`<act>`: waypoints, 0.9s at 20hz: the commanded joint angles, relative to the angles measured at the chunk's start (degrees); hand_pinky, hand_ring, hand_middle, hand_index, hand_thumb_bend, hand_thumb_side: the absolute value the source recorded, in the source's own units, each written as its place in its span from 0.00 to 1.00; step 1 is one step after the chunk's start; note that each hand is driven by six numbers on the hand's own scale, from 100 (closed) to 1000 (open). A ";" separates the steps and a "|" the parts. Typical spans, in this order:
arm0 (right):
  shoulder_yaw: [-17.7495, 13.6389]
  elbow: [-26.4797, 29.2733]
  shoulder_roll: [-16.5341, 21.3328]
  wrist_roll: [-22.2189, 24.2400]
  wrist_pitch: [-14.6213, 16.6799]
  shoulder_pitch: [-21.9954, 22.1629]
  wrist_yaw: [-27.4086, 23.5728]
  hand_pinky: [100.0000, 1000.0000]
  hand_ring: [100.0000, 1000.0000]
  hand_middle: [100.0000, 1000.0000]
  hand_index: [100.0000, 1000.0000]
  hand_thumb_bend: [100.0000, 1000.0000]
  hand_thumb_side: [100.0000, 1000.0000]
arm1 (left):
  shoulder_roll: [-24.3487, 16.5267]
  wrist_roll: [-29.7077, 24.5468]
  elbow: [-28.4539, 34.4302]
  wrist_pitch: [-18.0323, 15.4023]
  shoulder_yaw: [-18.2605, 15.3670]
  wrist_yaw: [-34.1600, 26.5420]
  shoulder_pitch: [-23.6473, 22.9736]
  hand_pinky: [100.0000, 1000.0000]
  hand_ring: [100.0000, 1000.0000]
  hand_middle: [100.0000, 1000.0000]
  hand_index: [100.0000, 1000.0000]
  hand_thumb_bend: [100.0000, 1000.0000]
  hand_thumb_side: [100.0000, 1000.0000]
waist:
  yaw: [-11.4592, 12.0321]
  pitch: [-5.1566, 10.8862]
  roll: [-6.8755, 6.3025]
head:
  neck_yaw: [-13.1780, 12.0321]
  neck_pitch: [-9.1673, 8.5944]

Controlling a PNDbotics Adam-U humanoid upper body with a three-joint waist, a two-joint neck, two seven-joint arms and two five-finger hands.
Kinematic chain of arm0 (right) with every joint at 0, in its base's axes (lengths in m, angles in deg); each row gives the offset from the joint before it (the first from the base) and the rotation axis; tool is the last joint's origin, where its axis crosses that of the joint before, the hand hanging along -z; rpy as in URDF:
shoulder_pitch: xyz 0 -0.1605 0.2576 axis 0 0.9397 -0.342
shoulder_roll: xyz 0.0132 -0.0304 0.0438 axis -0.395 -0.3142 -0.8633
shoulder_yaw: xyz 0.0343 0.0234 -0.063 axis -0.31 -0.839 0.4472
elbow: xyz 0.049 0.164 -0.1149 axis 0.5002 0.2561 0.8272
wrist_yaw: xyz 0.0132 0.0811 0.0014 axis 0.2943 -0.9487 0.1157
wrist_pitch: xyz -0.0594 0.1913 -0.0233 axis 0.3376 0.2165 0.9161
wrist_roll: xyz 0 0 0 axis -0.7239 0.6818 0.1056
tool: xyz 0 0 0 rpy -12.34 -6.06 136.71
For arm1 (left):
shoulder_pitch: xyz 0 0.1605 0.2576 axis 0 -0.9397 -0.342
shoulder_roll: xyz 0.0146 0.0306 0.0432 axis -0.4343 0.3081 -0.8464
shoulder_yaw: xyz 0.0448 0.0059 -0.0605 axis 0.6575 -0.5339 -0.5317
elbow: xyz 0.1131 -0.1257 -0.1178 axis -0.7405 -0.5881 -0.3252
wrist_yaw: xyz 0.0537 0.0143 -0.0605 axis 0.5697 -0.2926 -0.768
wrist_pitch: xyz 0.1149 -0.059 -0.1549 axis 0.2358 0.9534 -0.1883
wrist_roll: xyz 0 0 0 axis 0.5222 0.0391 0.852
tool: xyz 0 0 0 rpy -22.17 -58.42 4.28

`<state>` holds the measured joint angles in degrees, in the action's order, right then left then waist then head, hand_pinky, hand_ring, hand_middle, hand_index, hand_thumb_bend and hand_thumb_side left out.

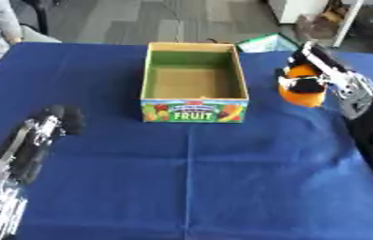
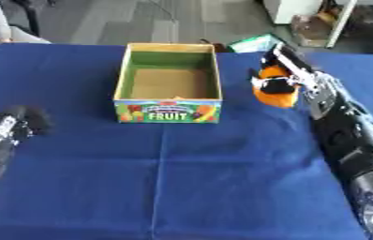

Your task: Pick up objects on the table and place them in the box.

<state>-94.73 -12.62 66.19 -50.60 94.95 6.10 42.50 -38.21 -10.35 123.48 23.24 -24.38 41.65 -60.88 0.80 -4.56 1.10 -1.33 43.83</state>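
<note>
One right robot hand [image 1: 314, 75] curled round smooth orange ball [image 1: 301, 93], left robot hand [image 1: 46, 129] relaxed, rectangular cardboard box [image 1: 194, 111].

One open cardboard box [image 1: 194, 112] labelled FRUIT, far centre on one blue table [image 1: 222, 187]. One orange object [image 1: 302, 96], right of the box, gripped by one right hand [image 1: 309, 70]. One left hand [image 1: 55, 124], near left. One green-white item [image 1: 268, 43], far right.
</note>
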 commanded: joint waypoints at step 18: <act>0.36 10.49 -9.43 -3.48 -5.33 -4.85 -13.77 0.20 0.00 0.00 0.05 0.00 0.17 | -0.48 -1.38 1.14 0.05 1.07 -0.82 2.04 0.65 0.63 0.57 0.66 0.00 0.70 | 4.97 0.26 -0.26 | 3.84 0.29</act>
<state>-94.59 -3.90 56.53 -54.11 89.45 2.88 29.05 -38.21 -11.41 123.48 23.37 -23.42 41.05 -59.56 6.00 -4.97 1.06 2.04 43.83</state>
